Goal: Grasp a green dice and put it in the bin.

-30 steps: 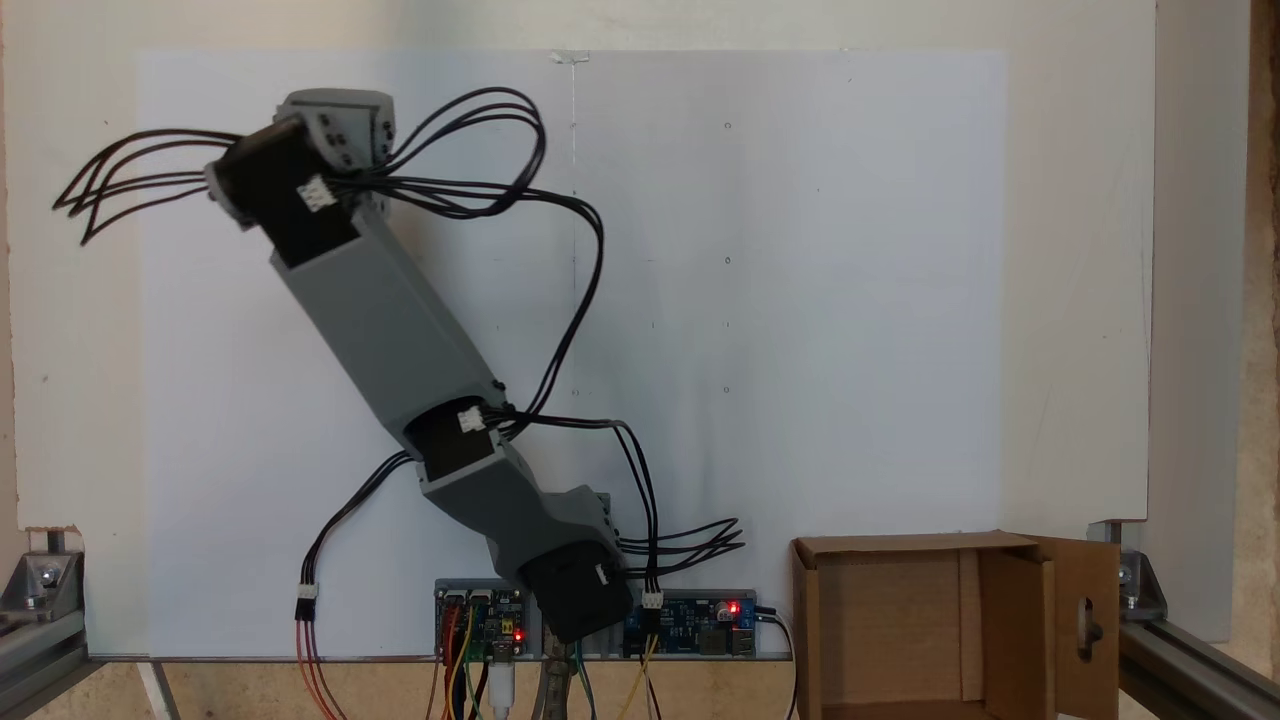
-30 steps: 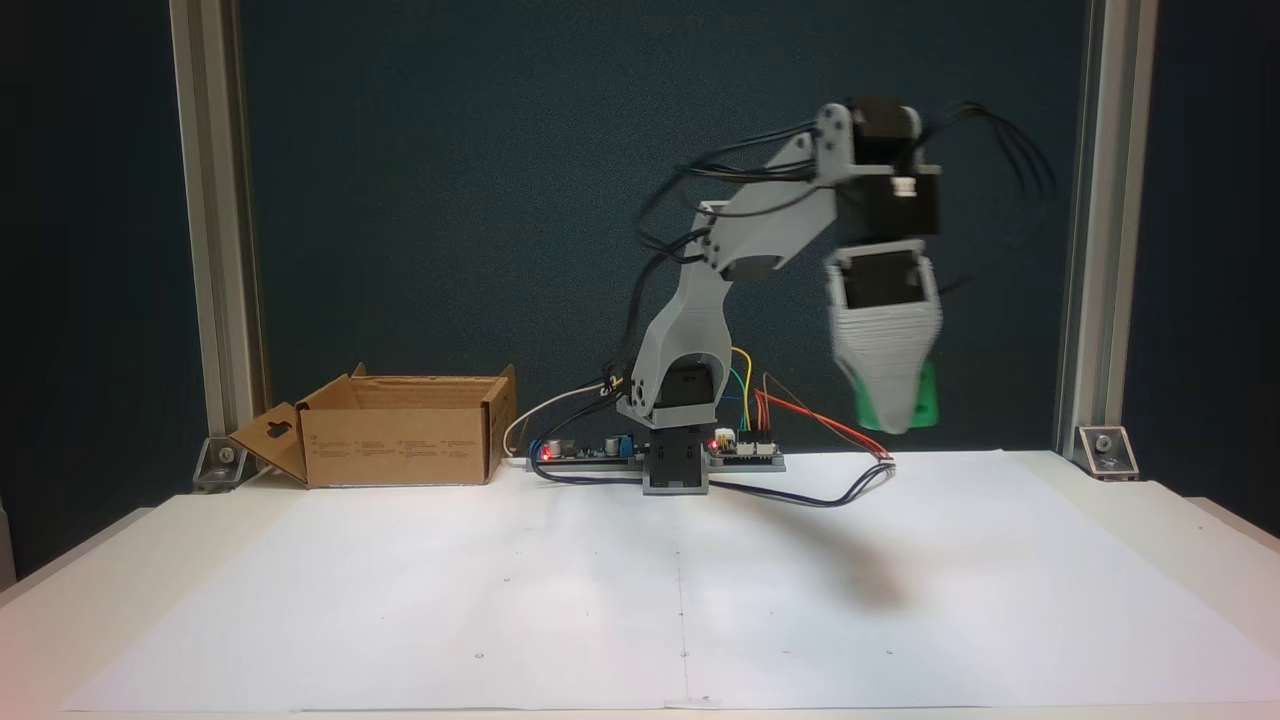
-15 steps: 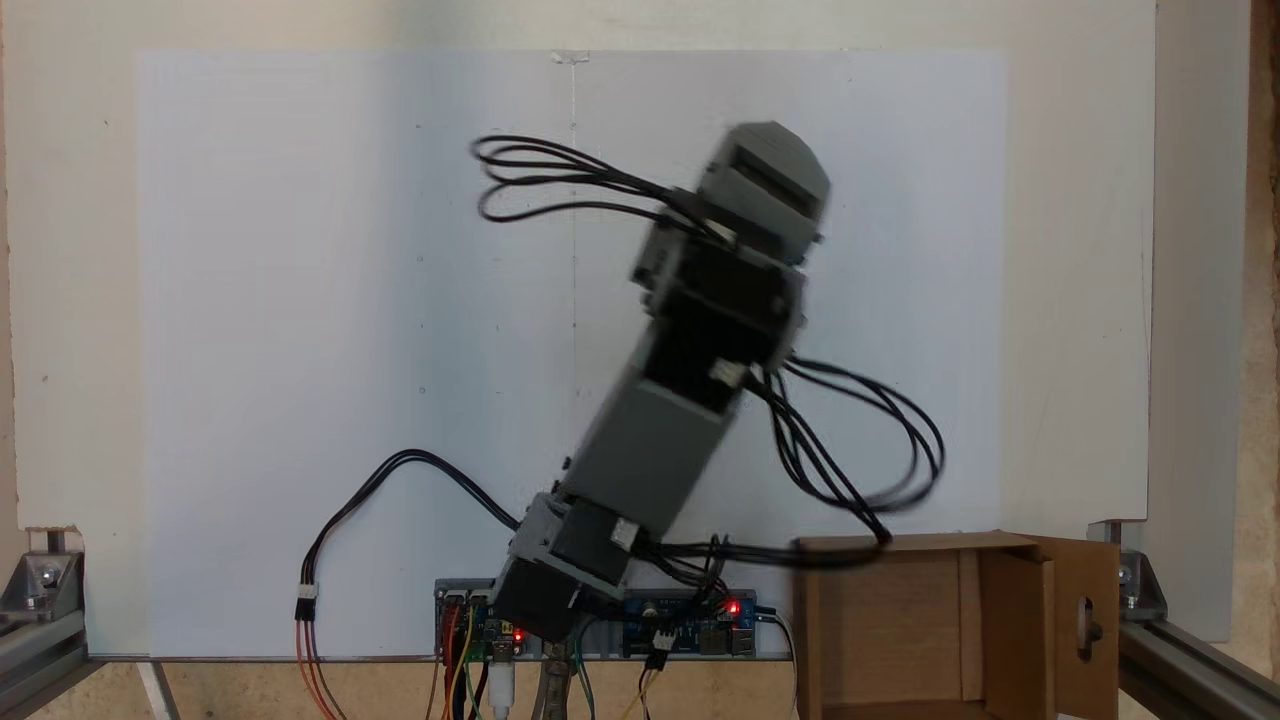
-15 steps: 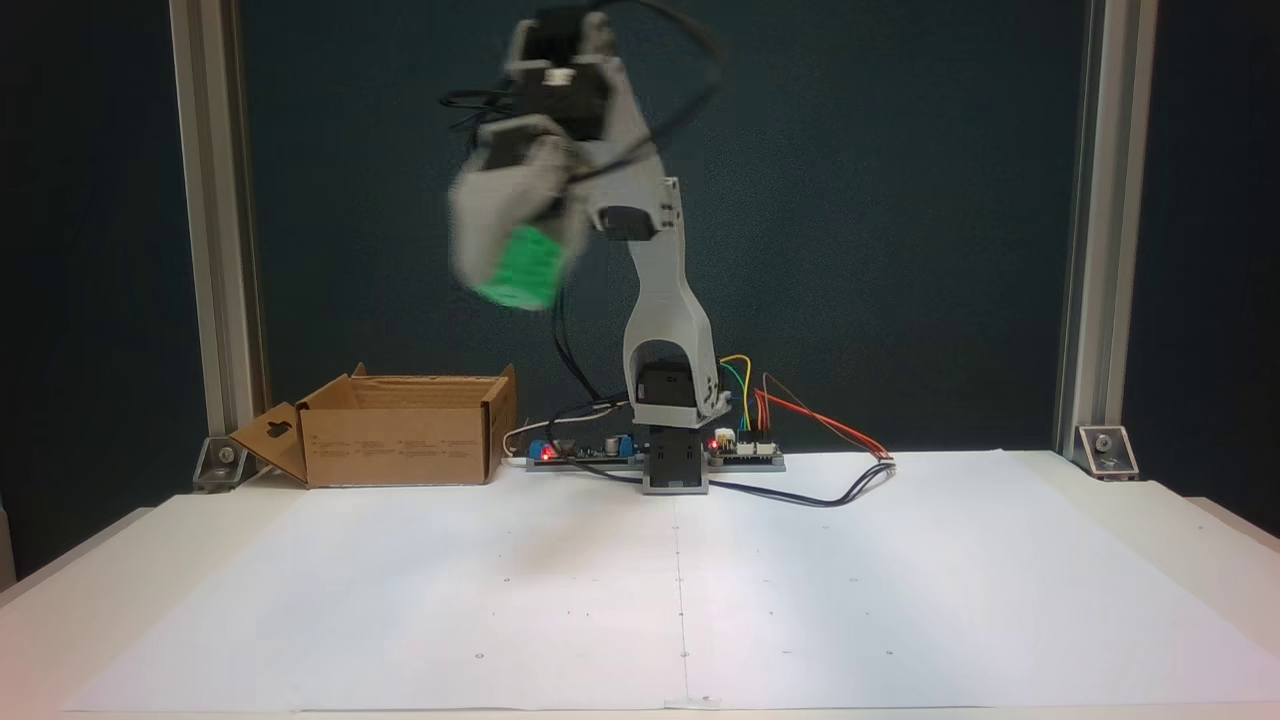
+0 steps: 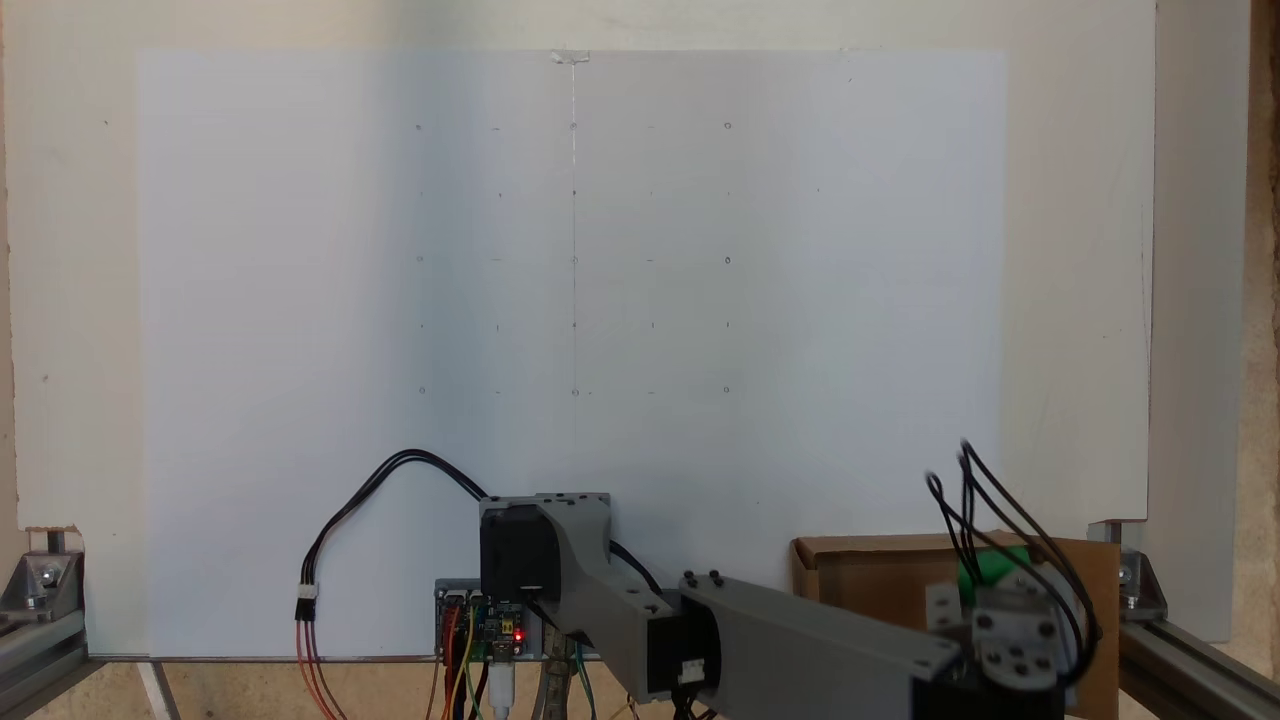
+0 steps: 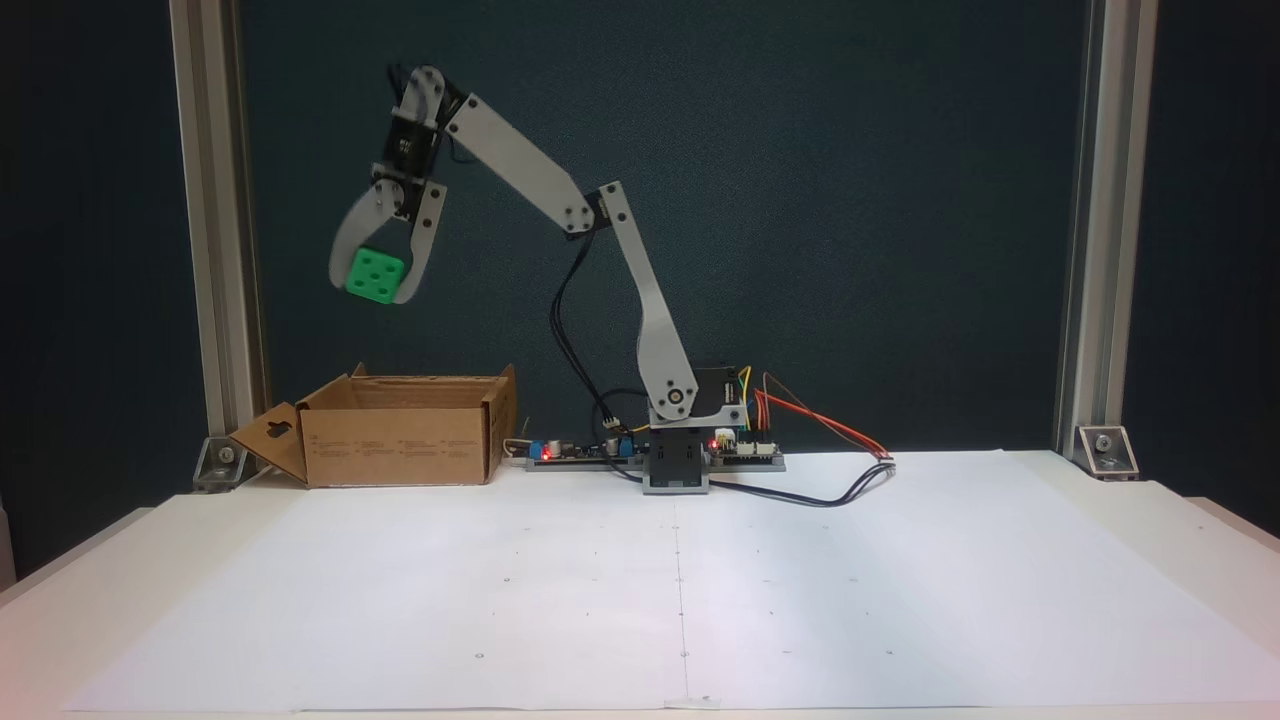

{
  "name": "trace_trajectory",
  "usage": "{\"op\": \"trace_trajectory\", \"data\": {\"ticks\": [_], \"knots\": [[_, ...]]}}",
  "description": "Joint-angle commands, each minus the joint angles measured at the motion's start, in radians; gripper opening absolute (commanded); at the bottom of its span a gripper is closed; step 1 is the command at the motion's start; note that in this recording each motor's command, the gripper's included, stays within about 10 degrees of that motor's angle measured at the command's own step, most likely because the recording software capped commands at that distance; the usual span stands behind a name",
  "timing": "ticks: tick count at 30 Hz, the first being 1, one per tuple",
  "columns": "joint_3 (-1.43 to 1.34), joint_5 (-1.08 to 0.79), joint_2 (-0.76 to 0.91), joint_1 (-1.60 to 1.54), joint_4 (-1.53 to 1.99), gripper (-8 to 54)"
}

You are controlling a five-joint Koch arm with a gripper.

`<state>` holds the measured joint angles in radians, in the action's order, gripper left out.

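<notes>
A: Item 1, largest?
B: White paper sheet (image 6: pixel 700 590) over the table, faint dot grid; seen in both fixed views.

A: Item 2?
B: Arm (image 6: pixel 640 300), grey, base at back edge of sheet by the circuit boards (image 6: pixel 740 452). Upper link rises, forearm reaches up and toward the left in the side-on fixed view. Other fixed view (image 5: pixel 800 640): arm stretched along bottom edge toward the right.

A: Item 3?
B: Bin (image 6: pixel 400 440), brown cardboard, open top, on table beside sheet's back corner; one flap w/ cut-out hole folded outward. Also at lower right in the other fixed view (image 5: pixel 860 580), partly behind the arm.

A: Item 4?
B: Gripper (image 6: pixel 372 292), pointing down, high above bin, well clear of the rim. Jaws parted only as wide as the cube, clamped on it.

A: Item 5, smallest?
B: Green dice (image 6: pixel 376 275), betw. the two fingertips, one finger each side, five-pip face toward camera, slightly tilted. Off the table, in the air above bin's left part. Other fixed view: green patch (image 5: pixel 990 565) over the bin, behind wrist cables.
</notes>
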<state>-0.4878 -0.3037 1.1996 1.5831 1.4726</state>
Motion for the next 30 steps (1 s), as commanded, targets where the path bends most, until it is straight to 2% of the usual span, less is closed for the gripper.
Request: {"op": "trace_trajectory", "data": {"ticks": [1,9,16,30], "knots": [[-0.021,-0.124,-0.002,0.091,0.175,12.0],[-0.221,-0.233,-0.023,0.245,0.164,12.0],[-0.537,-0.235,-0.023,0.258,-0.120,12.0],[-0.637,-0.232,-0.043,0.253,-0.463,12.0]]}}
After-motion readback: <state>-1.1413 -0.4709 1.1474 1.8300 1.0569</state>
